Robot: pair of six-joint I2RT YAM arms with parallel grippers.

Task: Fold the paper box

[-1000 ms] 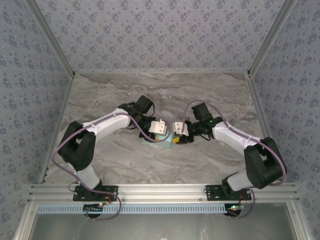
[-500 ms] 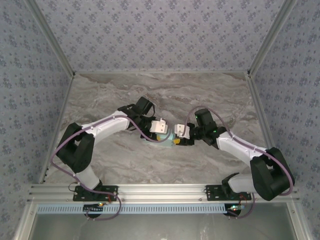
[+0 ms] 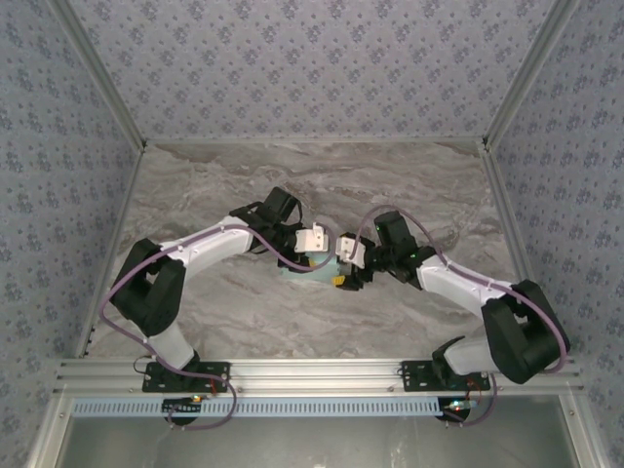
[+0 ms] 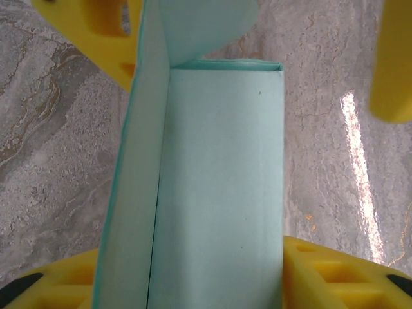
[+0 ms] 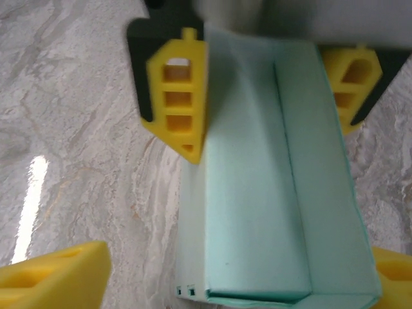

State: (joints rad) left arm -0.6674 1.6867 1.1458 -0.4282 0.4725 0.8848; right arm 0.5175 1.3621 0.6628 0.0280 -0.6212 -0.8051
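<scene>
The paper box (image 3: 310,265) is a pale cyan folded card lying low over the table's middle, between the two grippers. My left gripper (image 4: 190,251) is shut on the paper box (image 4: 219,180), with a yellow finger pressed to each long side. A rounded flap (image 4: 199,26) stands up at the box's far end. In the right wrist view the box (image 5: 257,206) lies lengthwise. My right gripper (image 5: 238,251) is open around its near end, its left finger (image 5: 51,277) right by the card's edge. From above, the left gripper (image 3: 317,241) and right gripper (image 3: 346,255) face each other closely.
The marble table (image 3: 244,185) is bare around the arms. Patterned walls (image 3: 312,68) close in the back and both sides. An aluminium rail (image 3: 312,370) runs along the near edge.
My right gripper has opened and let go of the box's end, and that arm has shifted slightly. The left gripper keeps its hold and has barely moved.
</scene>
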